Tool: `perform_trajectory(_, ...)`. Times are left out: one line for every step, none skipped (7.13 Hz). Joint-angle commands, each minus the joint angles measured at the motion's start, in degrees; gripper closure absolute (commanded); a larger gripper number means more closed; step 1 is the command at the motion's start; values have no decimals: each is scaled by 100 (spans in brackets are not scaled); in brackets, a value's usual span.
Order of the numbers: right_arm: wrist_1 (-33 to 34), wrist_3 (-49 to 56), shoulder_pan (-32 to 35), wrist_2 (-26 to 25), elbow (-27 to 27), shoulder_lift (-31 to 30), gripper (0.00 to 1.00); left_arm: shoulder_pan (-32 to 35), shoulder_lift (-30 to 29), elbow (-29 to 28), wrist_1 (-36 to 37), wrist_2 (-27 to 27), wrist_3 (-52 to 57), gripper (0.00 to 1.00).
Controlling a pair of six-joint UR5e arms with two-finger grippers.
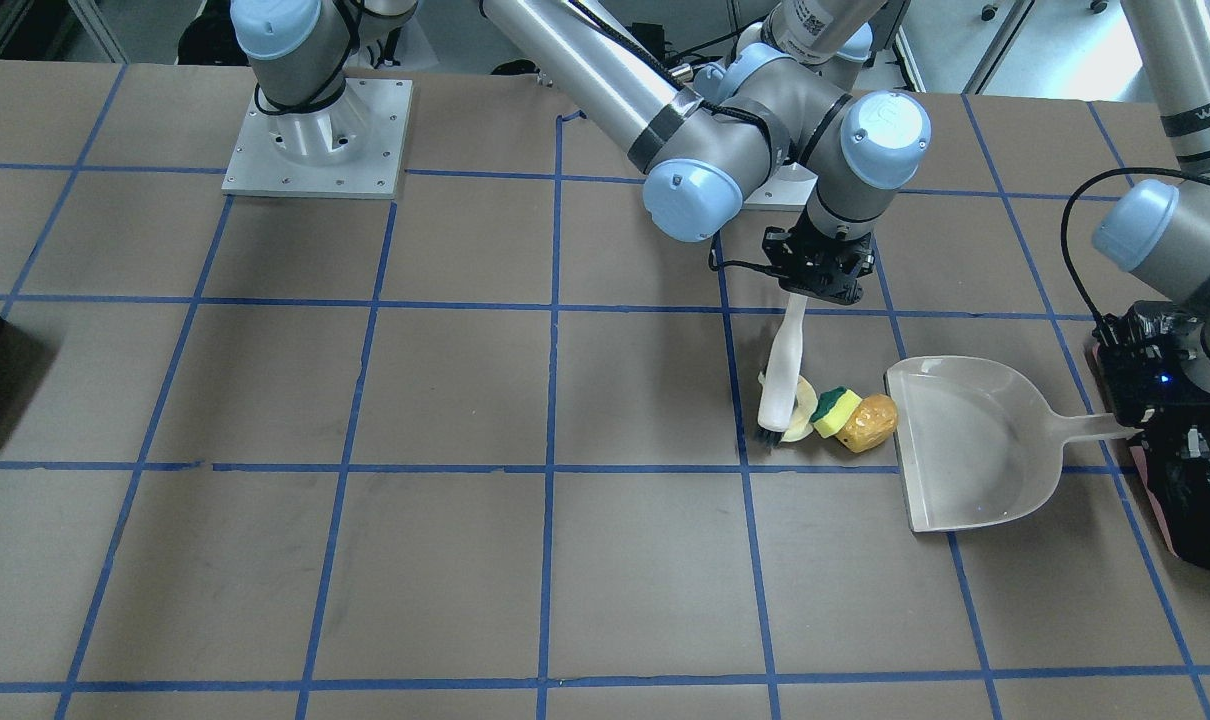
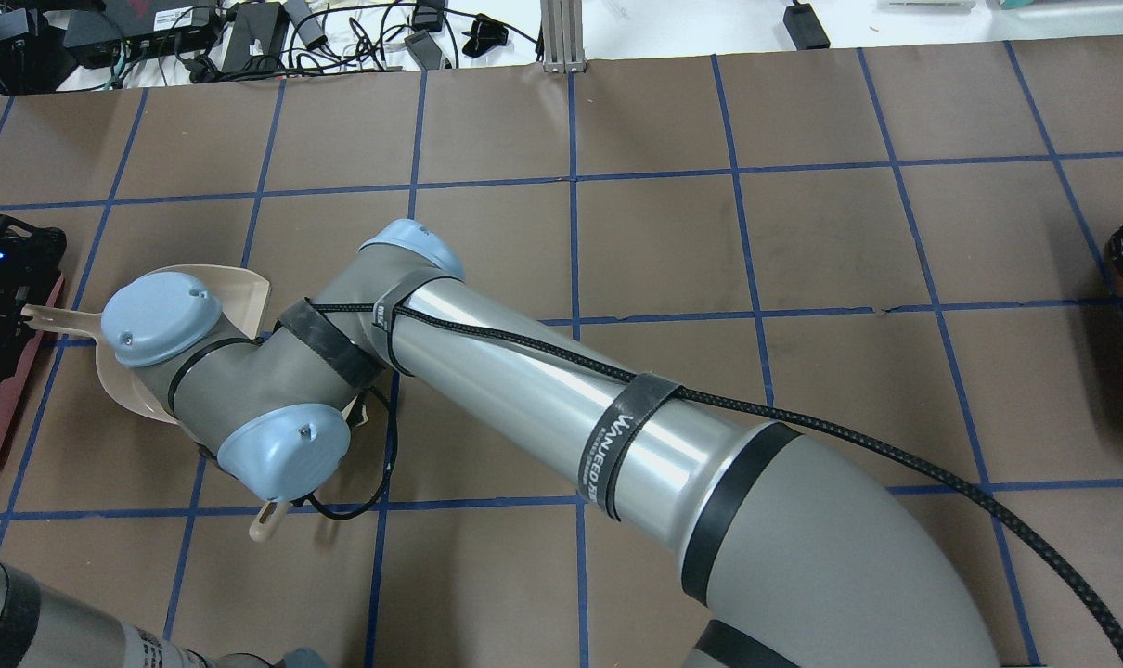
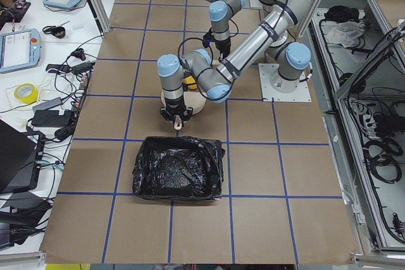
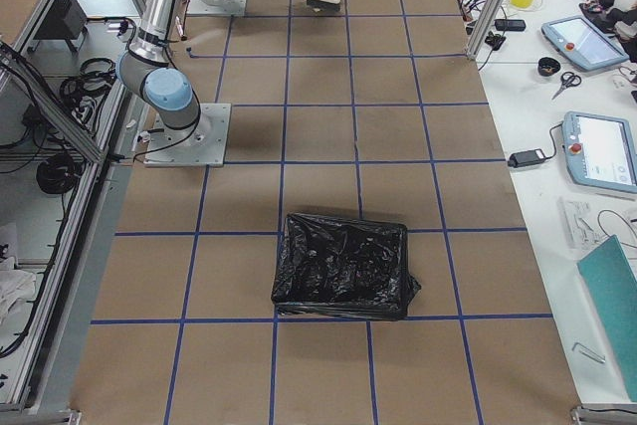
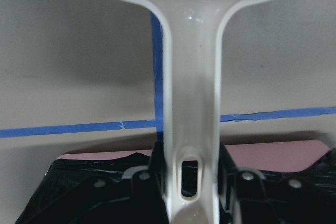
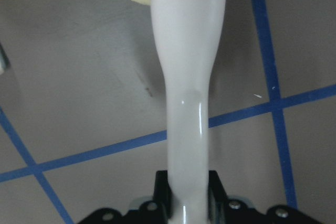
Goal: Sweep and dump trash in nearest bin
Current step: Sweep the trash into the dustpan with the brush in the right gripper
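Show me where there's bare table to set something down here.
Bare: the table stretch from the brush toward the robot's right, in front of the base plate. Crowded: brush, trash pieces, dustpan and bin sit close together at the robot's left.

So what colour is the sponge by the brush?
The sponge is yellow with a green top, clearest in the front-facing view.
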State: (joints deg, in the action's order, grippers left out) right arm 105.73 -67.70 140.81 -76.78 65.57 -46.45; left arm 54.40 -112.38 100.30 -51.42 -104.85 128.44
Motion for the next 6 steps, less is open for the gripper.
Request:
perform_trajectory(-8,-68,-1,137,-604,407,100,0,-3,-1,9,-1,-12,100)
perform_trajectory(-8,-59,-1,172,-728,452,100,9,-12,-1,10,-1,-12,100)
perform_trajectory(-8,-59,-1,268,-860,453,100,0,-12,-1,10,-1,-21,100)
perform_trajectory(-8,-94,-1,347,-1018,479,100,9,-21,-1,10,-1,-21,100)
perform_trajectory(0,-95,-1,374,-1168,566,100,9,-21,-1,10,-1,-21,100)
perform_trajectory(0,-164,-1,374,-1387,758,100,9,-38,-1,10,-1,-21,100)
